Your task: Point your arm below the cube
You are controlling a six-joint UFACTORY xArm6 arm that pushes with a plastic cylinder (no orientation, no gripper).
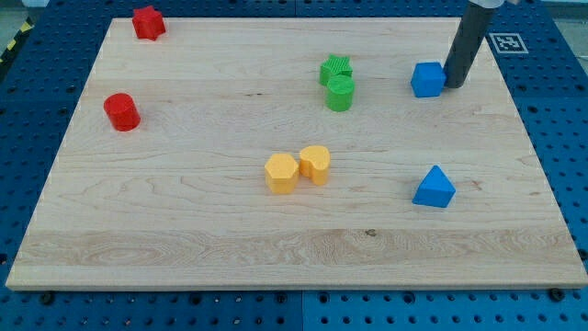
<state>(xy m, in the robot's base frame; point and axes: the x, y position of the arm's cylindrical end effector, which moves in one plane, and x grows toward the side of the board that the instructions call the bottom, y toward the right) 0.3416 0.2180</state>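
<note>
Red blocks are sitting at the far left of the wooden board [184, 267]: a red star-shaped block [147, 22] is lying at the far edge and a red cylinder [120, 111] is resting nearer, both well apart from everything else. Moving right, a yellow hexagonal block [281, 173] and a yellow rounded block [315, 164] are touching one another near the middle. Beyond them, a green star-shaped block [335, 68] and a green cylinder [340, 93] are pressing together on the far side. Further right, the blue cube [427, 79] is sitting toward the far right corner, and the tip [454, 85] is standing just beside its right face, seemingly touching it. A blue triangular block [434, 188] is lying nearer the viewer, well apart from the cube. The arm is carrying no jaws, only a straight dark rod, so nothing is being pinched. The cube is lying directly left of the tip; judging by the task, the tip is needing to come round toward the near side, onto the bare wood between the cube and the triangular block.
</note>
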